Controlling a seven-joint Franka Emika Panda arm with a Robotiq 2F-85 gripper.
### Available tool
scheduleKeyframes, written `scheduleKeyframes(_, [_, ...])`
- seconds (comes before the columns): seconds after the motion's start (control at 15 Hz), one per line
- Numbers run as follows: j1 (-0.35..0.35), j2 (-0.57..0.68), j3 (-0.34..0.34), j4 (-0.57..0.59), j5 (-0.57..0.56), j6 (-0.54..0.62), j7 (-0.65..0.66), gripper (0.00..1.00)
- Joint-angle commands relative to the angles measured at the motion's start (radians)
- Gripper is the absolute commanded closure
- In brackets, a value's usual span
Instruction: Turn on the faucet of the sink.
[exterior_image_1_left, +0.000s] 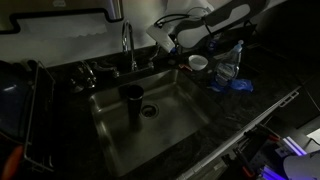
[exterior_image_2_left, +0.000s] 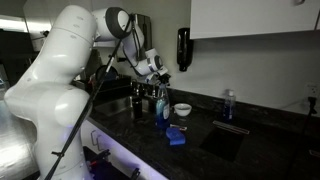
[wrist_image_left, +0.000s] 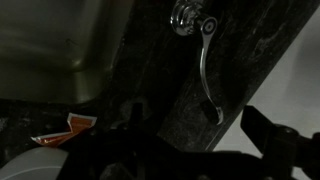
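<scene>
The faucet (exterior_image_1_left: 127, 45) is a tall chrome gooseneck at the back rim of the sink (exterior_image_1_left: 170, 125), a grey steel basin set in black speckled countertop. In the wrist view a thin chrome faucet lever (wrist_image_left: 205, 75) runs along the countertop, with the sink (wrist_image_left: 50, 40) at upper left. My gripper (wrist_image_left: 200, 125) is open and empty, its dark fingers on either side of the lever's end and just short of it. In both exterior views the gripper (exterior_image_1_left: 165, 45) (exterior_image_2_left: 158, 68) hovers over the counter just right of the faucet.
A dark cup (exterior_image_1_left: 133, 100) stands in the basin near the drain. A white bowl (exterior_image_1_left: 198, 62), a clear bottle (exterior_image_1_left: 228, 65) and a blue sponge (exterior_image_1_left: 240, 85) sit on the counter to the right. A dish rack (exterior_image_1_left: 30, 100) stands at the left.
</scene>
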Motion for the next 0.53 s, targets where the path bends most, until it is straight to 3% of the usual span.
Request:
scheduleKeyframes(0.0, [0.038, 0.063, -0.041, 0.08, 0.031, -0.037, -0.033, 0.0])
scheduleKeyframes(0.47, [0.082, 0.13, -0.128, 0.124, -0.008, -0.079, -0.017, 0.0])
